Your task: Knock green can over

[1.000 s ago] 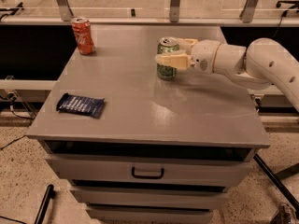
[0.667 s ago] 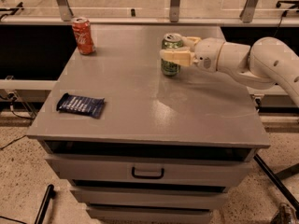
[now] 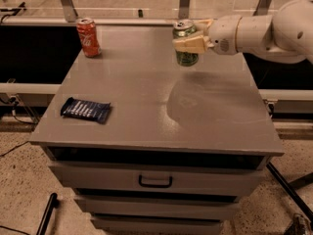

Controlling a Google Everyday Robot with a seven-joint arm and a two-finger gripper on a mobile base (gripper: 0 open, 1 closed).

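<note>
I see the tool [image 3: 188, 34] clamped on the upright green can [image 3: 187, 58] in the air above the counter, right of centre.

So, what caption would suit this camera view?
The gripper clasps the upright green can above a grey cabinet, a red can standing apart.

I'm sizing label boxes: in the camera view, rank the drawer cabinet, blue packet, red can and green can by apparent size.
1. Drawer cabinet, by far.
2. Blue packet, narrowly; it lies nearer the camera.
3. Red can and green can: alike, unranked; the gripper, at the green can at the back, covers part of it.
</note>
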